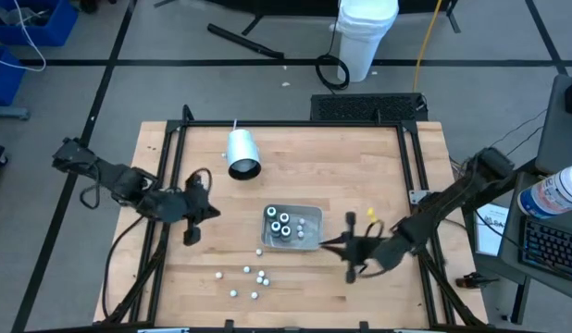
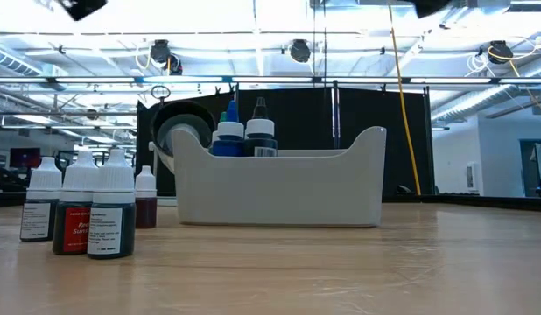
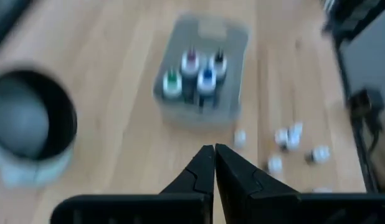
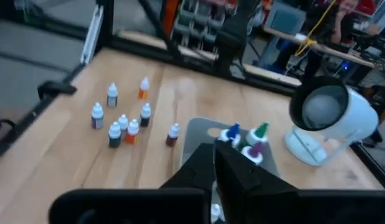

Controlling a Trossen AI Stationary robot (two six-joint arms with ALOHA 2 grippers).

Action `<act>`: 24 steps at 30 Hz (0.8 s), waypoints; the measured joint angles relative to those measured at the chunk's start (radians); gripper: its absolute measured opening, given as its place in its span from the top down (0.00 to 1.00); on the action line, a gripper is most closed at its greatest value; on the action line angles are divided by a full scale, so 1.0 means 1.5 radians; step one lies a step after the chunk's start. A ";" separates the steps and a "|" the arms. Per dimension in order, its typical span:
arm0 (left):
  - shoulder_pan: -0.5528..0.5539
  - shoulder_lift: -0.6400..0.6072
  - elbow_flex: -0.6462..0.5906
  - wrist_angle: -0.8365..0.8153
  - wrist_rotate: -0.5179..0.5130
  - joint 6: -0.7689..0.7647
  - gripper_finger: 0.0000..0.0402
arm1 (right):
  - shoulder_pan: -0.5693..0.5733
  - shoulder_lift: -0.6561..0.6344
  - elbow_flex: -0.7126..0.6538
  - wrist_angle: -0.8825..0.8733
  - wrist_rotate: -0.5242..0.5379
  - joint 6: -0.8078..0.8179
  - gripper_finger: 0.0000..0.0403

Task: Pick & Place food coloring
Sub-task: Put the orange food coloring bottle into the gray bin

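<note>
The food coloring is a set of tiny bottles. A few stand upright in a clear grey tray (image 1: 304,215) at the table's middle: coloured tops (image 3: 191,71), (image 4: 245,140), (image 2: 244,136). Several more bottles (image 1: 251,277), (image 4: 121,121), (image 2: 78,210) stand loose on the wood, nearer the front edge. My left gripper (image 1: 212,211), (image 3: 214,163) hovers shut to the left of the tray, pointing toward it. My right gripper (image 1: 328,243), (image 4: 215,155) hovers shut just right of the tray. Neither has anything between its fingers.
A big white cup (image 1: 242,154), (image 3: 30,124), (image 4: 332,121) lies on its side toward the back of the table, a little left of centre, its open mouth toward the tray. A dark metal frame (image 1: 286,127) runs along the table's edges. Bare wood lies near the front right.
</note>
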 joint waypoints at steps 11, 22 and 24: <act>-0.115 0.177 0.019 -0.151 0.168 -0.145 0.95 | 0.009 -0.120 -0.175 0.244 -0.053 -0.053 0.99; -0.175 0.348 0.018 -0.044 0.198 -0.245 0.88 | 0.010 -0.128 -0.182 0.253 -0.053 -0.053 0.99; -0.189 0.363 0.018 0.000 0.195 -0.242 0.82 | 0.010 -0.128 -0.182 0.256 -0.053 -0.053 0.99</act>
